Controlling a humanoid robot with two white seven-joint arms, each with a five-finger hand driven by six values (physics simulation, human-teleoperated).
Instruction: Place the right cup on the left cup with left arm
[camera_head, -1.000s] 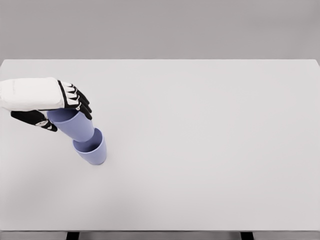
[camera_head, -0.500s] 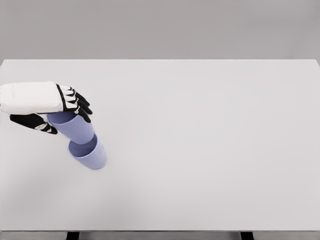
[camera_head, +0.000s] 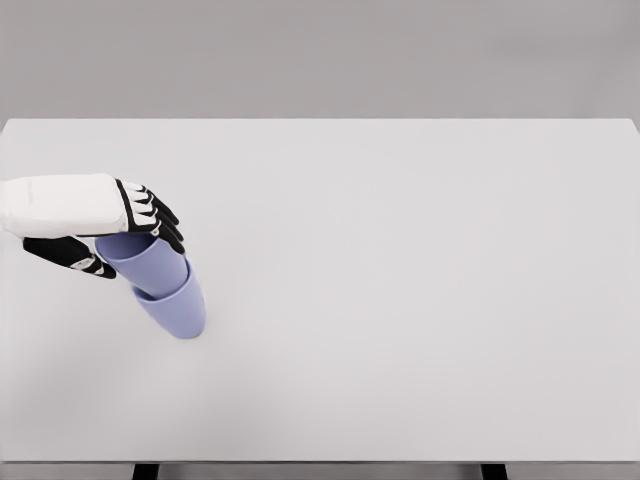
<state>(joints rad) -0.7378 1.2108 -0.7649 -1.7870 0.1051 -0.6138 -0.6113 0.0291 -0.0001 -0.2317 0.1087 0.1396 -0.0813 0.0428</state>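
Two lavender-blue cups sit at the left of the white table (camera_head: 400, 280). My left hand (camera_head: 135, 240) comes in from the left edge and is shut on the upper cup (camera_head: 148, 262), with fingers on its far side and the thumb on its near side. This cup is tilted, and its base sits inside the mouth of the lower cup (camera_head: 178, 310), which leans to the left on the table. The hand covers part of the upper cup's rim. My right arm is out of view.
The table's left edge lies close to the hand, and the front edge runs along the bottom of the picture.
The left hand has come down and slightly nearer with its cup. That cup's base has gone from just above the lower cup into its mouth, and the lower cup has shifted a little left.
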